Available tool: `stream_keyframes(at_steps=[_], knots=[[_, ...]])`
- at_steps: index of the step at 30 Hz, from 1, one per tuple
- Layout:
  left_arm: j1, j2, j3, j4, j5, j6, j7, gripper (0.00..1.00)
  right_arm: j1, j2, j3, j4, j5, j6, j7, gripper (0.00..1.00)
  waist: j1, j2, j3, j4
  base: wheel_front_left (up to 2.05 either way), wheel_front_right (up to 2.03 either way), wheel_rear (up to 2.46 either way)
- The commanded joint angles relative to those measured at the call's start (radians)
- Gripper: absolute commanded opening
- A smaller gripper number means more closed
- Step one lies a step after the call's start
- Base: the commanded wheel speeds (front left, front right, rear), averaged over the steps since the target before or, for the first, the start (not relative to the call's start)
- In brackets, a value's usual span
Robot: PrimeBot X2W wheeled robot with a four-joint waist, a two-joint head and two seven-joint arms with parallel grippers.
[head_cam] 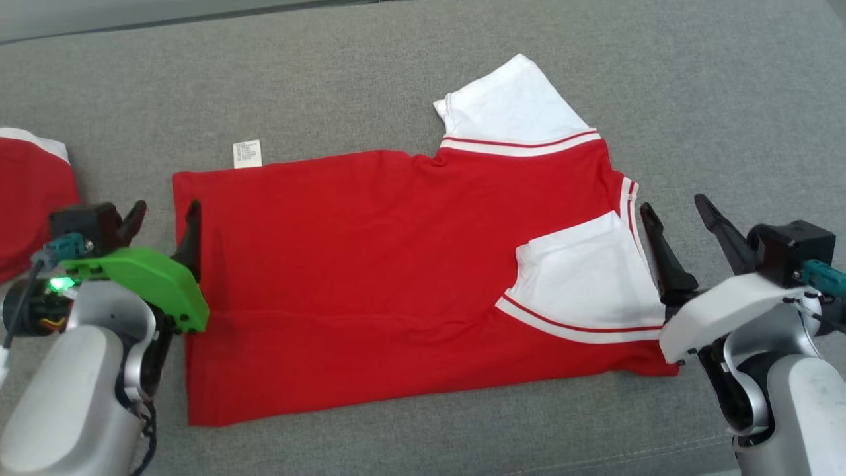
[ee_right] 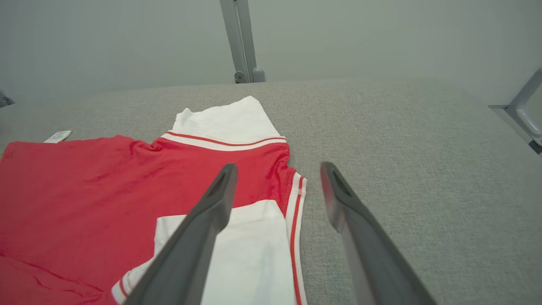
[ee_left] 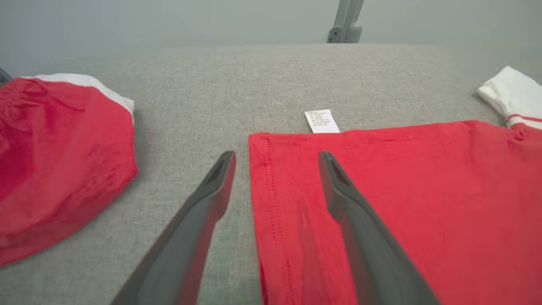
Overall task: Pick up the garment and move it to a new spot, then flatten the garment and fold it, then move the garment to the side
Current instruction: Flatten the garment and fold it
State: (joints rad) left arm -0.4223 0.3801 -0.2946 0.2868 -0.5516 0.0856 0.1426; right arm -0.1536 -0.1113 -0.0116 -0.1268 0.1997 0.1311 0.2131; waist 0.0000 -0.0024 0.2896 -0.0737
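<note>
Red cloth with white sleeves, the garment (head_cam: 370, 277) lies spread flat in the middle of the grey counter (head_cam: 727, 99). One sleeve is folded in at its 3 o'clock end, and the other sleeve (head_cam: 515, 99) sticks out toward 1 o'clock. The left hand (head_cam: 165, 211) stands open at the 9 o'clock hem, one finger over cloth and one over counter, gripping nothing. The right hand (head_cam: 673, 205) stands open at the 3 o'clock edge, equally empty. Likely risks are a pinch that catches only the top layer, so the fold slews. The loose sleeve could also trail out, or a shove toward 9 o'clock could run into the second red garment (head_cam: 26, 198).
</note>
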Motion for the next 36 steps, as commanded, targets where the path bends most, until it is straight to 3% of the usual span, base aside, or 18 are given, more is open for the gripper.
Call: stream_keyframes(at_steps=[1,10,17,23,25,26,31,32,36], knots=[[-0.059,0.026,-0.001,0.039,0.015,-0.009,0.018,1.00,-0.035,-0.017,0.021,0.005,0.013,-0.001,0.002,1.00,0.0000,0.0024,0.066,-0.028,0.00,0.00,0.00],[-0.243,0.055,-0.034,0.224,0.050,-0.047,0.067,1.00,-0.137,-0.066,0.094,0.048,0.037,-0.001,-0.013,1.00,0.0000,0.0024,0.149,-0.048,0.00,0.00,0.00],[-0.297,0.053,-0.059,0.309,0.075,-0.047,0.069,1.00,-0.170,-0.085,0.112,0.071,0.049,-0.001,-0.021,1.00,0.0000,0.0024,0.162,-0.050,0.00,0.00,0.00],[-0.326,0.043,-0.087,0.361,0.082,-0.073,0.093,1.00,-0.211,-0.128,0.129,0.070,0.056,-0.001,0.002,1.00,0.0000,0.0024,0.167,-0.048,0.00,0.00,0.00],[-0.331,0.037,-0.095,0.368,0.072,-0.086,0.106,0.69,-0.229,-0.142,0.134,0.066,0.054,-0.001,0.010,1.00,0.0000,0.0024,0.168,-0.046,0.00,0.00,0.00],[-0.333,0.034,-0.097,0.369,0.069,-0.089,0.111,0.49,-0.238,-0.146,0.137,0.065,0.052,-0.001,0.015,1.00,0.0000,0.0024,0.167,-0.044,0.00,0.00,0.00],[-0.329,0.033,-0.122,0.364,0.069,-0.108,0.143,0.07,-0.278,-0.170,0.152,0.056,0.048,-0.001,0.044,1.00,0.0000,0.0024,0.159,-0.030,0.00,0.00,0.00],[-0.326,0.031,-0.126,0.360,0.068,-0.111,0.148,0.00,-0.286,-0.174,0.156,0.054,0.047,-0.001,0.051,1.00,0.0000,0.0024,0.156,-0.026,0.00,0.00,0.00],[-0.319,0.026,-0.136,0.324,0.068,-0.118,0.138,0.00,-0.323,-0.189,0.176,0.057,0.051,-0.001,0.078,1.00,0.0000,0.0024,0.148,-0.010,0.00,0.00,0.00]])
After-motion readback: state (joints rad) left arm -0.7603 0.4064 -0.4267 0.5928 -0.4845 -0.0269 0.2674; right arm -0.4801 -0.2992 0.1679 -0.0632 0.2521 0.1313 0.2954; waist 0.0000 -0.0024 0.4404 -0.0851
